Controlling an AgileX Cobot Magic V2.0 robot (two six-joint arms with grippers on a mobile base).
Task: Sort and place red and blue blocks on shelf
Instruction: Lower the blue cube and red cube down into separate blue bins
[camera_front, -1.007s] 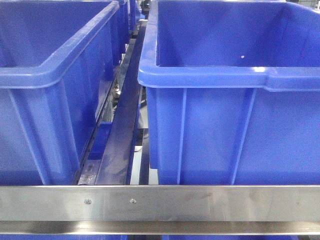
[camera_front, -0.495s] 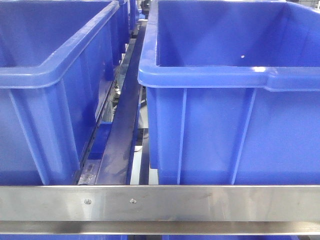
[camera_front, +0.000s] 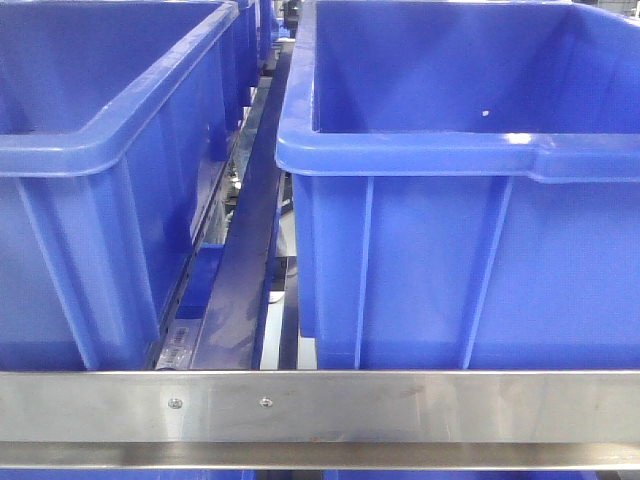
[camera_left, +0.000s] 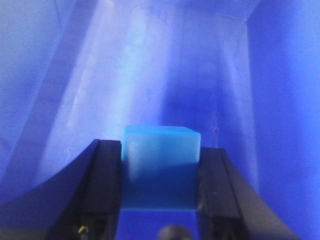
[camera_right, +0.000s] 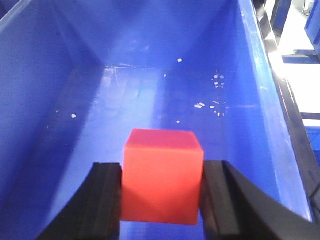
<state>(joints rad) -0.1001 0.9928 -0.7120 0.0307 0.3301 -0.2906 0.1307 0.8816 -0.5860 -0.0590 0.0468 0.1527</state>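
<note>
Holding one cube apiece, both arms hang inside blue plastic bins, which suggests each colour has its own container. The left end effector (camera_left: 160, 187) is clamped on the small matte bright blue cube (camera_left: 160, 167), its two black fingers (camera_left: 107, 185) pressed flat against opposite side faces so the cube sits square and level between them. Behind it the pale, washed-out walls and floor of a large blue plastic bin (camera_left: 250, 90) fill the wrist view; how high the cube hangs above the floor cannot be told.

The right end effector (camera_right: 162, 192) grips the small matte bright red cube (camera_right: 162, 175) in the same side-on manner, above the floor of another large blue plastic bin (camera_right: 60, 115) speckled with white flecks. The cube looks clear of the floor, so releasing would likely drop it a short way.

From the front, two such bins stand side by side on the stainless-steel shelf (camera_front: 400, 405), behind its flat screwed front rail; neither arm appears there.
</note>
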